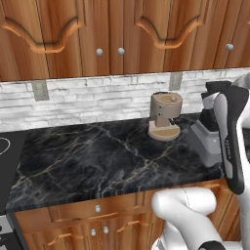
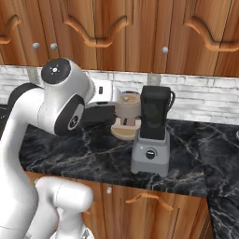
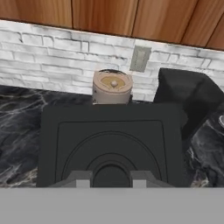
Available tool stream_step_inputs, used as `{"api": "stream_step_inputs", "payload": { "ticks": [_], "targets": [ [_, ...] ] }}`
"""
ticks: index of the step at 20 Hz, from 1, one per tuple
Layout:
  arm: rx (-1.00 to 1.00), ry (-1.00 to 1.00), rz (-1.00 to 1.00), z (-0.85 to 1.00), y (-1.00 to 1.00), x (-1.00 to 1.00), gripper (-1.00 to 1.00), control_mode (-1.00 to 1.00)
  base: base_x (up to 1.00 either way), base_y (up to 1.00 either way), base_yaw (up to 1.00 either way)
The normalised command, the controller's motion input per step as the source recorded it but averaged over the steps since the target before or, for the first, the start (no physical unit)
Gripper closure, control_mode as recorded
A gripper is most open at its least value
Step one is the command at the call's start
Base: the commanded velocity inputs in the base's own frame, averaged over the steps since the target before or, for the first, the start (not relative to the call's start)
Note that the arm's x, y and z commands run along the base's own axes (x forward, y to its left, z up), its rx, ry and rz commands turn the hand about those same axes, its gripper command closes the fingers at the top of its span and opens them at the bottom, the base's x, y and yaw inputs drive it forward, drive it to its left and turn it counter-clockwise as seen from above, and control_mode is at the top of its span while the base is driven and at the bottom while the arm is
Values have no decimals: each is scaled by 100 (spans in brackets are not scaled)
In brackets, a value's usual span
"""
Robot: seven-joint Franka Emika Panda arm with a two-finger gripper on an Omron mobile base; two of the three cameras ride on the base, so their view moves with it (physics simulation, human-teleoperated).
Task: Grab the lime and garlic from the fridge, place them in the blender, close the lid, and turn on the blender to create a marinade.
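The gripper [image 3: 111,178] is clamped narrow on the lid [image 3: 111,144], a flat black squarish cap with a raised square border and concentric arched ridges moulded into its top. It spreads broad and level just beyond the fingers [image 3: 80,178], which pinch the round knob at its centre. Past the lid's far edge stands a tan coffee machine [image 3: 112,87] against the white brick wall [image 3: 52,57]. Off to the right of the fingers rises the blender [image 2: 151,135]: a boxy grey base with a round black knob and a tall dark jar, standing on the black marble counter [image 1: 97,161] just beside the coffee machine.
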Motion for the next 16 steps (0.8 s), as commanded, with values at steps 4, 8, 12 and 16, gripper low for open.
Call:
{"api": "stream_step_inputs", "payload": {
  "ticks": [4, 8, 12, 16],
  "targets": [
    [0, -1, 0, 48, -51, 0, 100, -100, 0, 0, 0],
    [0, 0, 0, 6, -51, 4, 100, -100, 0, 0, 0],
    [0, 0, -2, -6, -35, 21, 100, -100, 0, 0, 0],
    [0, 5, -2, 1, -30, 53, 100, -100, 0, 0, 0]
  ]
}}
